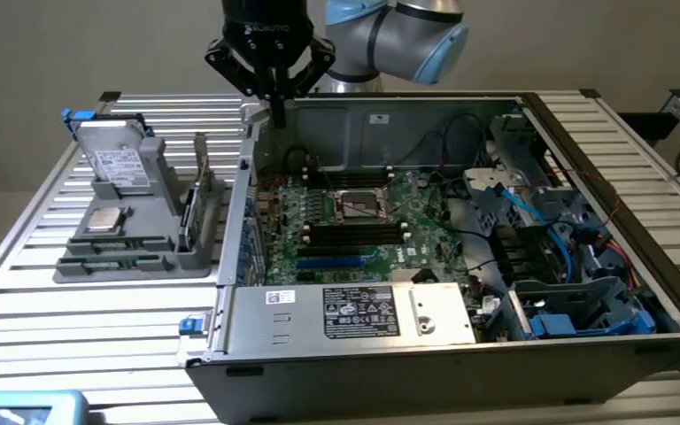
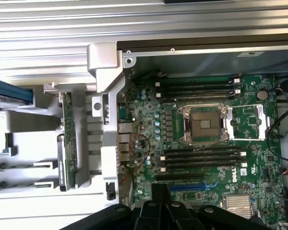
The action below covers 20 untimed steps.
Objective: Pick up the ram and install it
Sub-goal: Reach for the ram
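Observation:
The ram is a thin green stick standing on edge in the grey holder, to the exterior view's left of the open computer case. In the wrist view the ram sits in its slot beside the case wall. My gripper hangs above the case's rear left corner, shut with nothing between its fingers, apart from the ram. Its dark fingers show over the green motherboard, near the black memory slots.
A silver hard drive and a small square processor chip also sit in the holder. The case holds a processor socket, cables and a power supply. Everything rests on a slatted metal table.

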Each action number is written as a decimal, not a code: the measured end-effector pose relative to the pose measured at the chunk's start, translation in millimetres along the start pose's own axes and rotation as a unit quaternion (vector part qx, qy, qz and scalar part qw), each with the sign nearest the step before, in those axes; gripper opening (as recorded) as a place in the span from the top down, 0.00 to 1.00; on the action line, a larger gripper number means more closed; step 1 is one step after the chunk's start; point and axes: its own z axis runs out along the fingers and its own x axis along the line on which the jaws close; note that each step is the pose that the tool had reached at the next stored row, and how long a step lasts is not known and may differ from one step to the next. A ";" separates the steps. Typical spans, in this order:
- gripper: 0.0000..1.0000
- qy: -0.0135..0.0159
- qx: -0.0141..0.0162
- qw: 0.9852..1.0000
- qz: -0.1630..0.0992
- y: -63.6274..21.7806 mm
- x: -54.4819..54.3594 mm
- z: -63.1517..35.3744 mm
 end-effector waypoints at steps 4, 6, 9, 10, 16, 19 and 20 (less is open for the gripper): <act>0.89 0.000 0.000 1.000 0.000 -1.2 15.2 -0.3; 0.89 0.000 0.000 1.000 0.000 -1.8 23.2 -0.5; 0.89 0.000 0.000 1.000 0.000 -2.7 35.8 -0.8; 0.89 -0.001 0.000 1.000 0.000 -3.0 39.7 -0.9; 0.89 -0.001 0.000 1.000 0.000 -4.9 65.6 -1.1; 0.89 -0.001 0.000 1.000 0.000 -5.9 78.4 -1.0; 0.89 -0.001 0.000 1.000 0.000 -6.1 82.3 -1.0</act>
